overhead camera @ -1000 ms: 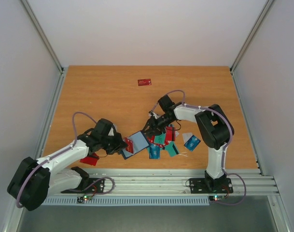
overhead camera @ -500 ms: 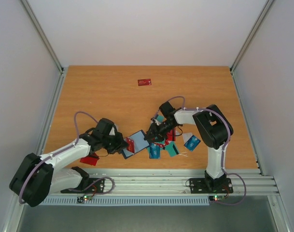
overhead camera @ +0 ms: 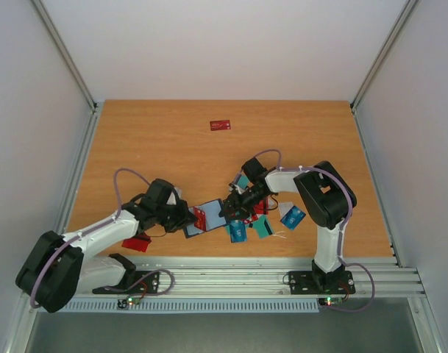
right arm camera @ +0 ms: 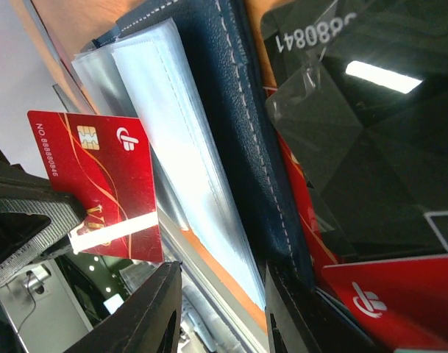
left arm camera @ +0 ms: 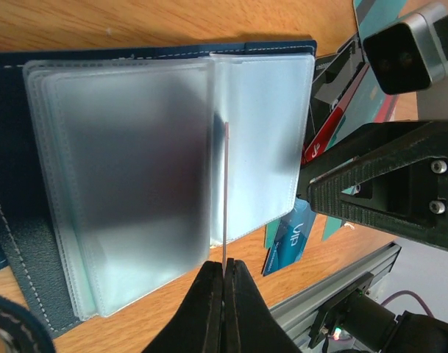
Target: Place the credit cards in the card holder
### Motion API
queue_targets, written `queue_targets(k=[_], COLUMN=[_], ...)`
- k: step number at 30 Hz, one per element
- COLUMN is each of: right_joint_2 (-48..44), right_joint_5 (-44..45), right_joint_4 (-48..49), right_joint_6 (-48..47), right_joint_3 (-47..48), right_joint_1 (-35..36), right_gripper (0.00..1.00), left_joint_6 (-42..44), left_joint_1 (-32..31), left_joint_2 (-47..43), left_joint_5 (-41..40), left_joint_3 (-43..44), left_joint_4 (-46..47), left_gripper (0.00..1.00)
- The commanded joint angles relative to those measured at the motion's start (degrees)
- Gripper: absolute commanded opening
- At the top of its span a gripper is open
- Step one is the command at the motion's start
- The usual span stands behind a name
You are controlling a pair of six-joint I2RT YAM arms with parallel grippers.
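Observation:
The card holder (overhead camera: 211,215) lies open in front of the arms, its clear sleeves (left arm camera: 135,184) fanned over the navy cover (right arm camera: 231,132). My left gripper (left arm camera: 225,268) is shut on a red credit card (left arm camera: 226,198), seen edge-on and standing over the sleeves. The same red card (right arm camera: 98,184) shows its face in the right wrist view. My right gripper (right arm camera: 222,272) is open astride the holder's right edge. Its one finger (right arm camera: 290,309) lies against the navy cover and the other stands off the sleeves. More credit cards (overhead camera: 242,220) lie heaped under and right of the holder.
Loose cards lie around: a blue VIP one (left arm camera: 290,243), a teal one (overhead camera: 264,226), a blue one (overhead camera: 292,215), a glossy black one (right arm camera: 371,147). A red card (overhead camera: 220,125) lies far back, another (overhead camera: 137,243) under the left arm. The metal rail (overhead camera: 282,272) runs along the near edge.
My right gripper has come down to the holder's right edge, narrowing slightly. The left gripper, still holding the red card, has shifted a little toward the holder.

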Motion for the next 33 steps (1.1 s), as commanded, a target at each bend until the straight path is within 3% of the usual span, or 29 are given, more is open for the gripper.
queue_targets(k=[1, 11, 24, 33], right_joint_2=[-1.3, -1.2, -1.4, -1.8], right_joint_5=[0.3, 0.6, 0.7, 0.7], right_joint_4=[0.5, 0.1, -0.3, -0.7], right_joint_6=[0.7, 0.9, 0.8, 0.7], right_joint_3=[-0.7, -0.7, -1.0, -1.1], right_joint_1=[0.7, 0.7, 0.7, 0.7], right_gripper=[0.33, 0.33, 0.32, 0.32], left_joint_6=[2.9, 11.9, 12.7, 13.5], left_joint_1=[0.2, 0.2, 0.2, 0.2], left_joint_2=[-1.5, -3.2, -0.7, -0.8], left_joint_5=[0.2, -0.5, -0.4, -3.4], left_joint_3=[-0.1, 0.4, -1.8, -1.2], left_joint_4=[1.3, -3.3, 2.2, -0.6], left_gripper=[0.00, 0.00, 0.00, 0.00])
